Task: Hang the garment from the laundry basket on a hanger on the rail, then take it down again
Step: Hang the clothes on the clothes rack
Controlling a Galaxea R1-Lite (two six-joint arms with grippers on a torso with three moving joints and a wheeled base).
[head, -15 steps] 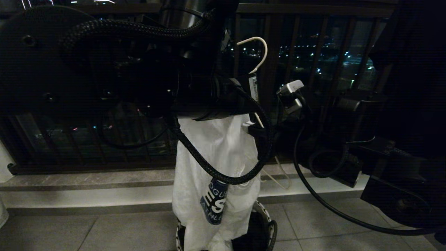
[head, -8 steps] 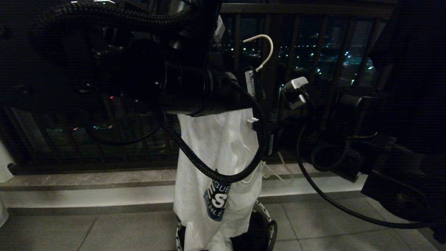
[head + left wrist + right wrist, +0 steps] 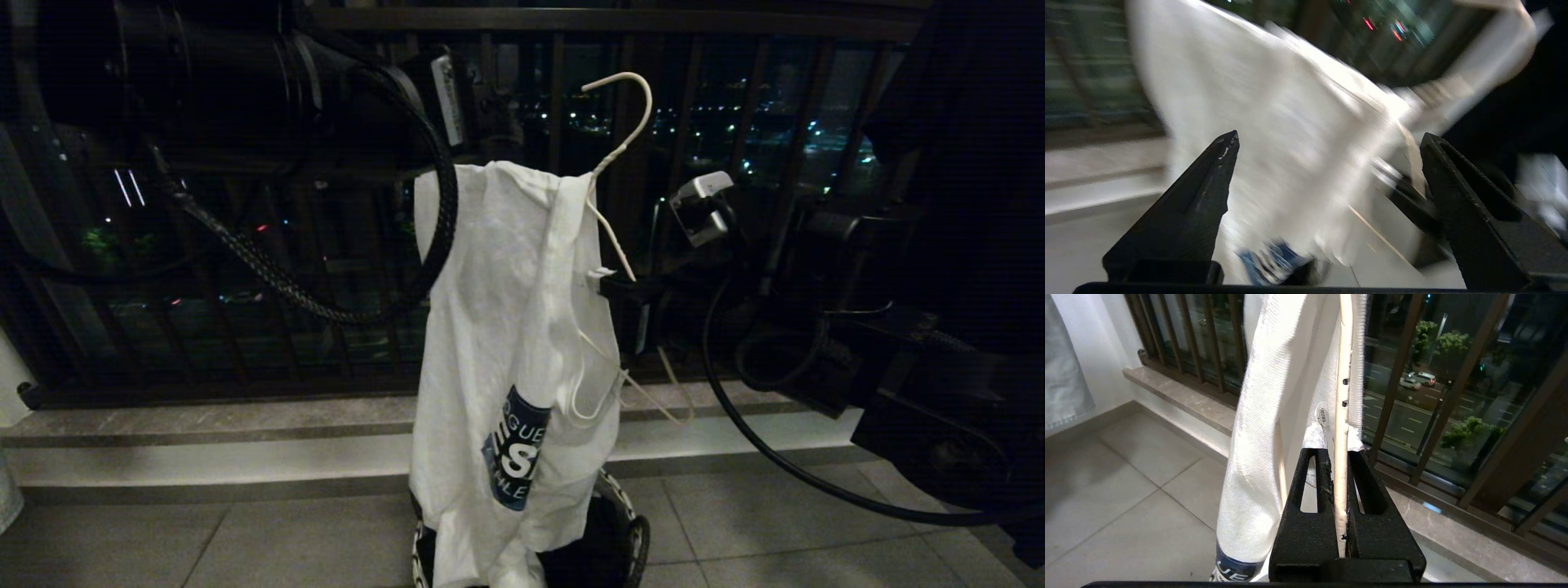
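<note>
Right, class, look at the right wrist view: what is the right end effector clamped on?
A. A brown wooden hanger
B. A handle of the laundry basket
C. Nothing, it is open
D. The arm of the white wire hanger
D: the right end effector is shut on the thin arm of the white wire hanger, with the white T-shirt draped beside it.

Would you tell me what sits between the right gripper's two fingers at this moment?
In the right wrist view, the right gripper is shut on the hanger, with the garment hanging beside the wire.
</note>
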